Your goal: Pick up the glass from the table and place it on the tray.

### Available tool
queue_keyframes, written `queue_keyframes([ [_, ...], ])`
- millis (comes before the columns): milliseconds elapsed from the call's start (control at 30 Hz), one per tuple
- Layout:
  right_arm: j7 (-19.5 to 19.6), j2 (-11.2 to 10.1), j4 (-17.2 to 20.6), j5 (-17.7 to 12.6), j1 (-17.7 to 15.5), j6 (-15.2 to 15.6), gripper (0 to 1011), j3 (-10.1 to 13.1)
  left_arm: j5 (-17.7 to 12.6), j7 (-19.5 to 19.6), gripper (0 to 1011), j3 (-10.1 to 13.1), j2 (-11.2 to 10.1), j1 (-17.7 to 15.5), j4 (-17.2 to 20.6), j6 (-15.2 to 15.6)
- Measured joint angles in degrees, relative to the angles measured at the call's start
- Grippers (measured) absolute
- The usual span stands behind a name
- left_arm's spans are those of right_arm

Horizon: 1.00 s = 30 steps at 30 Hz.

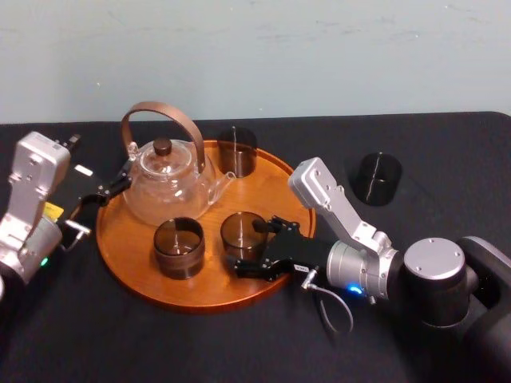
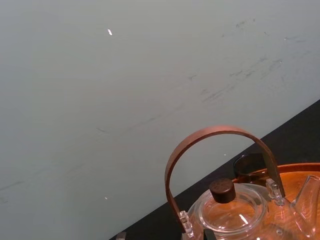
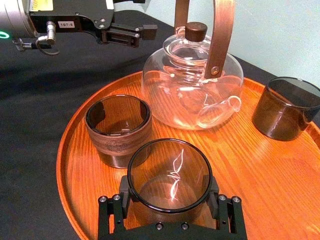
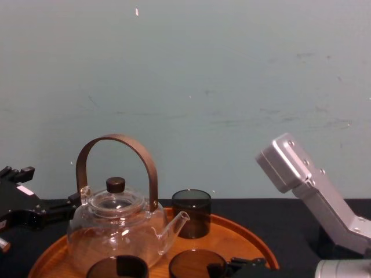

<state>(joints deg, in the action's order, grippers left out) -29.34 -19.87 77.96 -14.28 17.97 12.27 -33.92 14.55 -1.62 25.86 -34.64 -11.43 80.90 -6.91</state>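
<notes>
glass (image 3: 170, 172): smoky, clear, upright; over the front part of the tray, inside the rim. whether its base touches the wood cannot be told.
right gripper (image 3: 169, 192): clamped on the glass, one finger against each side of its lower wall; reaches in over the tray's front-right rim.
tray (image 1: 128, 239): round, orange-brown wood, low rim; lies on the table (image 1: 239, 343).
second glass (image 1: 178, 247): on the tray, just left of the glass, not touching it.
teapot (image 1: 168, 183): clear, brown arched handle; on the tray's left rear part.
third glass (image 1: 237, 152): at the tray's rear rim, right of the teapot.
fourth glass (image 1: 377, 178): on the table, well right of the tray.
left gripper (image 1: 118, 182): at the tray's left rim, beside the teapot; open.
</notes>
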Motion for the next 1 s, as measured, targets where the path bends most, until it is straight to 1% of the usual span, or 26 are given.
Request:
queue_keyframes([
  [133, 0.00, -0.01, 0.04, 0.00, -0.01, 0.00, 903, 0.04, 0.00, 0.00, 1001, 0.00, 0.00, 0.00, 0.00, 0.00],
  [200, 0.00, -0.01, 0.06, 0.00, -0.02, 0.00, 955, 0.06, 0.00, 0.00, 1001, 0.00, 0.00, 0.00, 0.00, 0.00],
  [233, 0.00, -0.02, 0.07, 0.00, -0.03, 0.00, 955, 0.06, 0.00, 0.00, 1001, 0.00, 0.00, 0.00, 0.00, 0.00],
  [267, 0.00, -0.02, 0.07, 0.00, -0.03, 0.00, 997, 0.06, 0.00, 0.00, 1001, 0.00, 0.00, 0.00, 0.00, 0.00],
  [300, 0.01, -0.02, 0.08, 0.00, -0.03, 0.00, 1002, 0.07, 0.00, 0.00, 1001, 0.00, 0.00, 0.00, 0.00, 0.00],
  [533, 0.03, -0.05, 0.12, -0.01, -0.07, 0.00, 1002, 0.12, 0.00, 0.00, 1002, 0.00, 0.00, 0.00, 0.00, 0.00],
  [733, -0.17, -0.26, 0.40, -0.75, -0.40, 0.20, 1002, 0.44, 0.00, 0.00, 1001, 0.00, 0.00, 0.00, 0.00, 0.00],
  [1000, 0.40, -1.80, 3.73, -1.48, -2.05, 1.81, 1002, 1.05, 0.00, 0.00, 1001, 0.00, 0.00, 0.00, 0.00, 0.00],
])
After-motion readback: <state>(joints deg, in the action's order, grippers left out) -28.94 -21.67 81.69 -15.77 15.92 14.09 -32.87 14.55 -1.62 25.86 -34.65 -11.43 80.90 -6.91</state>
